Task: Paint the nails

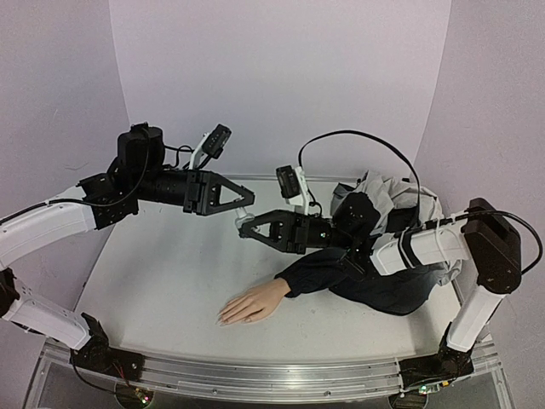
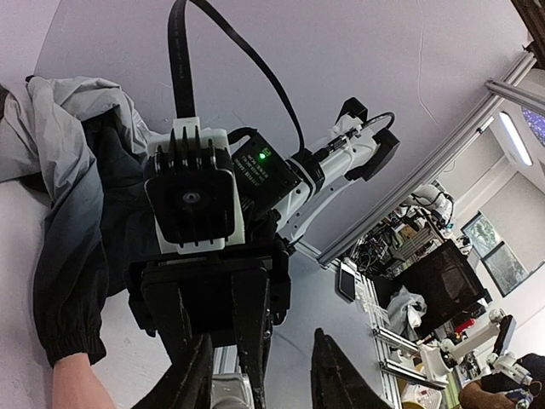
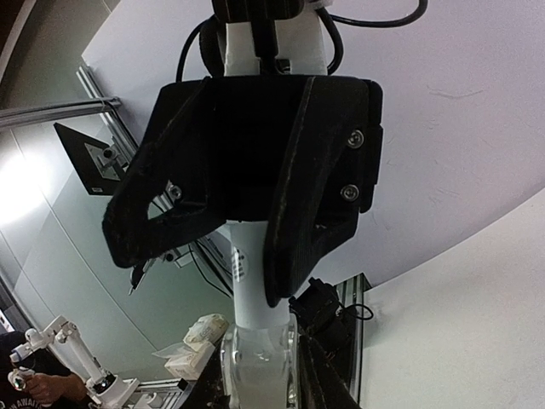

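1. Top external view: the left gripper (image 1: 250, 198) hangs in mid-air, tip to tip with the right gripper (image 1: 243, 228). Its jaws stand partly apart; I cannot tell whether they grip anything.
2. The right gripper is clenched on a translucent bottle (image 3: 255, 358).
3. Below them, the nails (image 1: 223, 319) tip the mannequin hand (image 1: 253, 302), which lies on the table (image 1: 162, 273), its navy sleeve (image 1: 324, 271) running rightward.

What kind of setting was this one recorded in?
Probably a robotics lab booth: a plain lilac backdrop wraps the white table, and the left wrist view shows cluttered workbenches and another small robot arm beyond.
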